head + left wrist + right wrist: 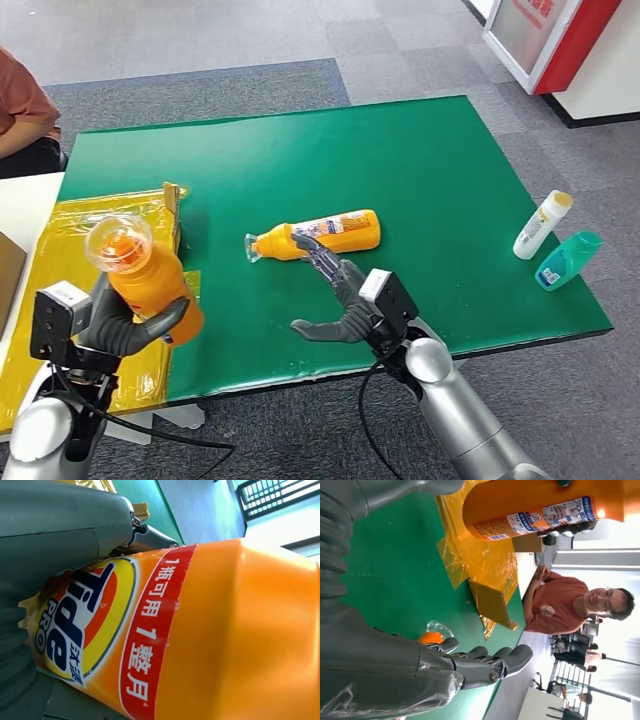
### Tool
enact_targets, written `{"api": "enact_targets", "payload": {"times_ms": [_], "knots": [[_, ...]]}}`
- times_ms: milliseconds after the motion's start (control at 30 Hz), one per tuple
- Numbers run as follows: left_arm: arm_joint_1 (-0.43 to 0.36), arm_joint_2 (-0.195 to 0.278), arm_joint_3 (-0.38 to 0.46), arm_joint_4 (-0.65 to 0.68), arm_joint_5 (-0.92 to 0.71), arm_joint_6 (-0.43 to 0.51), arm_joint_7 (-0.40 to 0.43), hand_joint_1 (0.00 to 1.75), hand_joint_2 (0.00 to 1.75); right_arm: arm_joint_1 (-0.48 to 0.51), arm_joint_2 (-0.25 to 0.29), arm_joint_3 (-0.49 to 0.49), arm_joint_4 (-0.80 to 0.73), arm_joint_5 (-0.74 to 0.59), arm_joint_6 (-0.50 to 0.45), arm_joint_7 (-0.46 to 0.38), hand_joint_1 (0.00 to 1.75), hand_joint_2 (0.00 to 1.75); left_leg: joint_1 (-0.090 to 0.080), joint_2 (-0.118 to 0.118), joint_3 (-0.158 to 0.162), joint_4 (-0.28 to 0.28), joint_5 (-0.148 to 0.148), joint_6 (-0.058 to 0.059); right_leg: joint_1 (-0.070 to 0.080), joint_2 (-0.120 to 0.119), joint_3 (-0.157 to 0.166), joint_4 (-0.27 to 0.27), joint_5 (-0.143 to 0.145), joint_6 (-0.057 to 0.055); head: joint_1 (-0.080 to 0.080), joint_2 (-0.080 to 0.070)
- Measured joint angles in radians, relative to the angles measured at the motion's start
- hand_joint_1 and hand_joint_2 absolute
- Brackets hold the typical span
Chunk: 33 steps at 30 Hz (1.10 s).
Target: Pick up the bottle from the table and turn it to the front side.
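Note:
My left hand grips a large orange detergent bottle, lifted above the table's left side with its clear cap tilted toward me. Close behind that hand, the bottle's Tide label and red band face the camera. A second, slimmer orange-yellow bottle lies on its side on the green mat, cap pointing left. My right hand hovers just in front of it, open, fingers stretched out and holding nothing. The lying bottle's cap end peeks past those fingers; the held bottle shows beyond.
Yellow film and a cardboard flap cover the table's left end. A white bottle and a teal bottle stand at the right edge. A person in an orange shirt sits far left by a white table.

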Motion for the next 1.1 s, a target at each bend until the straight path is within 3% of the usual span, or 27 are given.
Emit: {"api": "enact_targets", "payload": {"times_ms": [1100], "knots": [[0.005, 0.003, 0.004, 0.0, 0.031, -0.032, -0.016, 1.75, 1.75, 0.001, -0.004, 0.0, 0.0, -0.052, 0.043, -0.002, 0.0, 1.75, 0.0, 0.0, 0.0, 0.0, 0.0, 0.0, 0.0, 0.0, 0.0, 0.0, 0.0, 0.0, 0.0, 0.0]]}}
